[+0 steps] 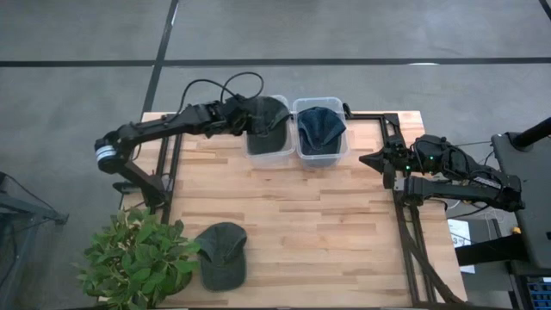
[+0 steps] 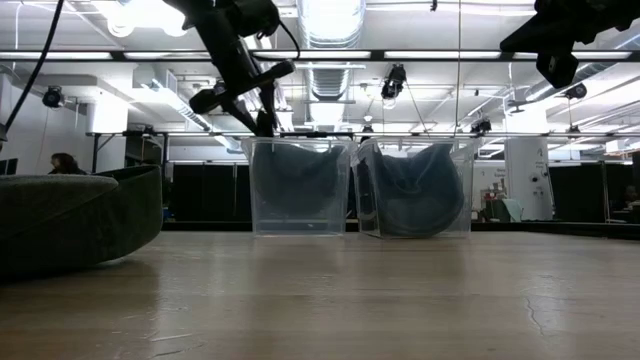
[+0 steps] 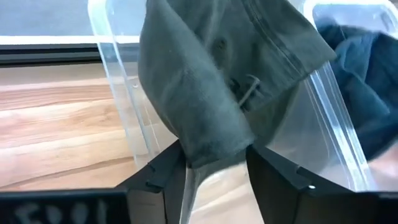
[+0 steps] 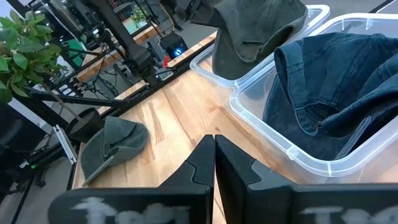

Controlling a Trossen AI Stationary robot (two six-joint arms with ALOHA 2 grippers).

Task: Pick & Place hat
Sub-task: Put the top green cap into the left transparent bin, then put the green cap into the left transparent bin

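Observation:
A dark green hat (image 1: 269,116) hangs over the left clear bin (image 1: 267,152) at the table's far edge, with my left gripper (image 3: 214,155) part open around it. In the right wrist view the same hat (image 4: 255,31) droops into that bin. A blue denim hat (image 1: 320,127) lies in the right clear bin (image 1: 322,157). Another green hat (image 1: 222,256) rests on its brim and crown near the table's front left. My right gripper (image 1: 363,159) is shut and touches nothing. It hovers at the table's right side, right of the bins. My left gripper is part open, with a bunched fold of the green hat's cloth (image 3: 211,146) between its two fingers. The fingers (image 3: 163,177) slant down at it from the table's left side. The hat hangs below them, slack, with its lower part inside the left bin.
A potted plant (image 1: 138,258) stands at the front left corner beside the loose green hat. Black frame rails (image 1: 405,215) run along the table's right side. Bare wood (image 1: 327,224) spreads between the bins and the front edge.

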